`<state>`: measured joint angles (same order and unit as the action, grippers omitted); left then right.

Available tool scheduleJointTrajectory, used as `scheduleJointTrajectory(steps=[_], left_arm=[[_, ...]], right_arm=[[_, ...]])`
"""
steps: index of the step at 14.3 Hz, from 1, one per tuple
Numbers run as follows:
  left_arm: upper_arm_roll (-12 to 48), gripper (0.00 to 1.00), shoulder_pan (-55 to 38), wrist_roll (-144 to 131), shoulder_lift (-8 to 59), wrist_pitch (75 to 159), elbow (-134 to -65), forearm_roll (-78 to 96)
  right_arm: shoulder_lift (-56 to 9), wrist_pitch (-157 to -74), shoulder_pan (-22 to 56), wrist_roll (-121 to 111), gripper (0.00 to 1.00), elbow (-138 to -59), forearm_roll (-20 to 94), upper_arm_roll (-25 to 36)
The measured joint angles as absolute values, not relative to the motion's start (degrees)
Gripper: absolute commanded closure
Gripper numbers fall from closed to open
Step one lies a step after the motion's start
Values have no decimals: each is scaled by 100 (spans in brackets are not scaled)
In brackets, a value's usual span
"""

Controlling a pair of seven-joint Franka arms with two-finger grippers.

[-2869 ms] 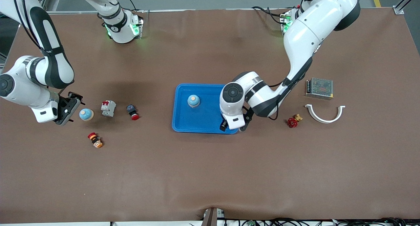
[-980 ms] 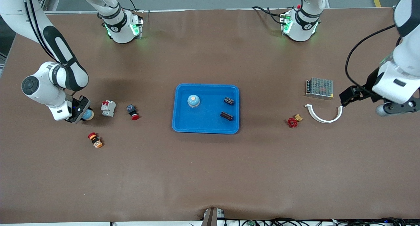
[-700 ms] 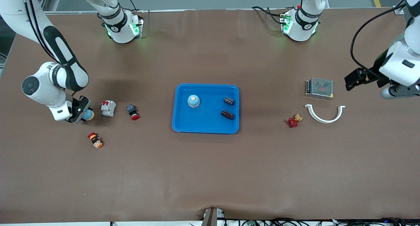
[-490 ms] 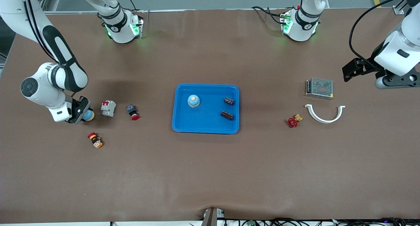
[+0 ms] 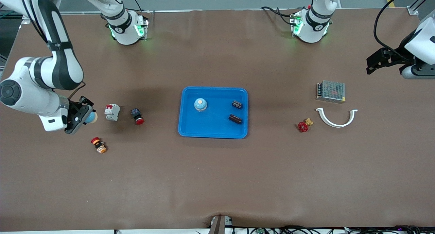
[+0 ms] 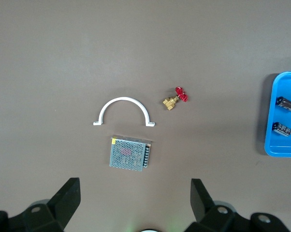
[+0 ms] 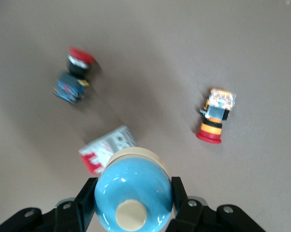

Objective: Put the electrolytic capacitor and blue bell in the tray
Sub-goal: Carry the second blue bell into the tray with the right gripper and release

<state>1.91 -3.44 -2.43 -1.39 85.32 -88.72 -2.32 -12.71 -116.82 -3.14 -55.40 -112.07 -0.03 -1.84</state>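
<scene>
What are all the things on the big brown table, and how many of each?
shallow bright blue plastic tray: one, middle of the table.
blue bells with tan buttons: two, one in the tray, one held up by the right gripper.
black capacitors: two, in the tray.
white and red circuit breaker: one, toward the right arm's end.
red push buttons: two, one beside the breaker, one with an orange body nearer the camera.
metal mesh power supply: one, toward the left arm's end.
white curved clip: one, nearer the camera than the supply.
red and brass valve: one, beside the clip.
right gripper: fingers shut on a bell.
left gripper: open, over the power supply.
</scene>
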Motion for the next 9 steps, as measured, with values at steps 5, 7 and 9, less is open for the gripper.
scheduleJointTrajectory(steps=[5,7,9], left_arm=[[218,0,-383,-243,-138,8547,-8912,-228],[220,0,-389,-243,-131,8590,-8929,-228],[220,0,-390,-243,-122,8649,-8940,-228]], right_arm=[[-1210,-11474,1161,-2426,53,-10839,2,-225],[-1222,-11528,1789,-1087,53,-10735,2,-234],[-1276,-11777,2343,69,53,-10668,3,-237]])
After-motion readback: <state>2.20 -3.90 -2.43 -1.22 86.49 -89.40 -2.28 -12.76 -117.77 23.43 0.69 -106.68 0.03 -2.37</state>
